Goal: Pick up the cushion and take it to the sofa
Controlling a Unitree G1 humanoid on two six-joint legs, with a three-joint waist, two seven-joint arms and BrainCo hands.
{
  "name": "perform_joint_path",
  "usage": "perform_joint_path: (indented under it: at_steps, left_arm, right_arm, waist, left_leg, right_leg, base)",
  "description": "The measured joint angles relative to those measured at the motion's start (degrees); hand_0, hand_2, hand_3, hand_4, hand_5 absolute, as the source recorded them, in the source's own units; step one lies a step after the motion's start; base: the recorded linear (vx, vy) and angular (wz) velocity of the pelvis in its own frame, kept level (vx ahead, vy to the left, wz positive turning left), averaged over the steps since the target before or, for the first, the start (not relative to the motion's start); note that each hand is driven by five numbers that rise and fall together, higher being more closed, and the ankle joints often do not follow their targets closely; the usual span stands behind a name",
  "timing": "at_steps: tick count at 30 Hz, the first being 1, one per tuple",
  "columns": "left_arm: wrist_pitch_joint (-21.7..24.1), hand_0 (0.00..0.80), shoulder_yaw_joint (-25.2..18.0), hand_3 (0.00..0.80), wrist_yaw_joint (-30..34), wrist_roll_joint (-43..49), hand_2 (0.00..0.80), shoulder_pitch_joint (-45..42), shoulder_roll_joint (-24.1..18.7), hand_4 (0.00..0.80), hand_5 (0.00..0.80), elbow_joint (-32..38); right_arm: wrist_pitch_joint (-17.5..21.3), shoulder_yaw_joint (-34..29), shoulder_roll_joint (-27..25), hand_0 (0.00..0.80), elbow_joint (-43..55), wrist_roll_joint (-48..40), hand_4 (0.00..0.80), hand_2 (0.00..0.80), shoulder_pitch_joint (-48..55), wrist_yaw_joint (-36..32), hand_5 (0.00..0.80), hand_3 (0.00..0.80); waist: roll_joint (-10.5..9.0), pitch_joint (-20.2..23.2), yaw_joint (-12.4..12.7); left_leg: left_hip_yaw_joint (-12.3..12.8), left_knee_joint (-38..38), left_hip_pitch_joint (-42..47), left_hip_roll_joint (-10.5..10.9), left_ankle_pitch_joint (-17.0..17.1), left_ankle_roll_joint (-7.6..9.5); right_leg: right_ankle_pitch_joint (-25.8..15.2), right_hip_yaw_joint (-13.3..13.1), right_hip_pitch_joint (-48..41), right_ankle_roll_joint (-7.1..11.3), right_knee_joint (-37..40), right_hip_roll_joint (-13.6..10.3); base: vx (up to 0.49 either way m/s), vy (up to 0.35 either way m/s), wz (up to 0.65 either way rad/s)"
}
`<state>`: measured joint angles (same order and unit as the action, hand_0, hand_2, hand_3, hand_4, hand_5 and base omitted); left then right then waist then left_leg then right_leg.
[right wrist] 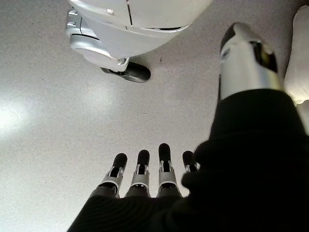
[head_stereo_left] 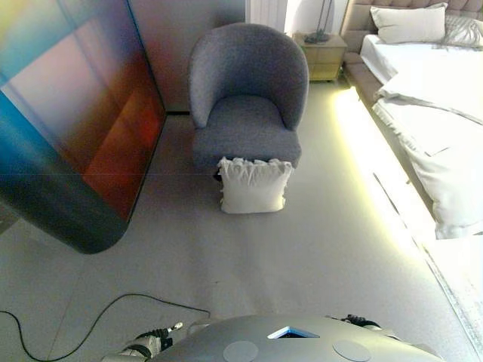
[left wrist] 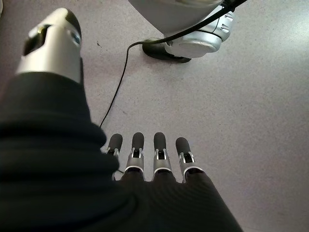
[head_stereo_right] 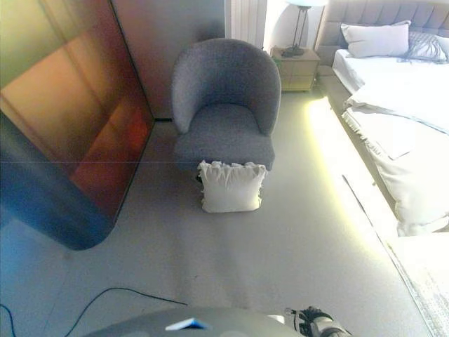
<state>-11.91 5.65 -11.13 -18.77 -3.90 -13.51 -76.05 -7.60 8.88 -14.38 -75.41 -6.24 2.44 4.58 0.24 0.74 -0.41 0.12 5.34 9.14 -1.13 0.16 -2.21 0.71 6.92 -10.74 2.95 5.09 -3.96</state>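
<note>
Left eye view: cushion [head_stereo_left: 254, 185] leans against the grey armchair [head_stereo_left: 247, 94], bed [head_stereo_left: 430, 98] beside; both hands, left hand [left wrist: 145, 159] and right hand [right wrist: 145, 169], hang empty, fingers straight, well apart from it.

White ruffled cushion [head_stereo_left: 254, 185] — grey armchair [head_stereo_left: 247, 94], pale grey floor [head_stereo_left: 302, 256] — white bedding [head_stereo_left: 434, 98].

Evenly lit room in soft, slightly hazy light. A bright yellowish strip glows along the floor [head_stereo_left: 362, 158] beside the bed [head_stereo_left: 430, 98], nearly washed out. The large slanted panel [head_stereo_left: 75, 113] shows smeared, blurred orange and blue reflections, perhaps glare. Shadows under the armchair [head_stereo_right: 224, 105] are faint.
</note>
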Motion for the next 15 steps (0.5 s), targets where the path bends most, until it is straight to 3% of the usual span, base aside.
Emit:
perform_joint_path:
  at_steps: [15]
  left_arm:
    - [-0.2, 0.0, -0.1, 0.0, 1.0, 0.0, 0.0, 0.0, 0.0, 0.0, 0.0, 0.0]
  right_arm:
    - [0.0, 0.0, 0.0, 0.0, 0.0, -0.1, 0.0, 0.0, 0.0, -0.4, 0.0, 0.0]
  waist:
    - [-0.01, 0.0, 0.0]
  left_leg:
    - [-0.3, 0.0, -0.4, 0.0, 0.1, -0.11]
  right_leg:
    - [0.0, 0.4, 0.1, -0.01, 0.0, 0.0]
  base:
    - [0.0, 0.0, 0.0]
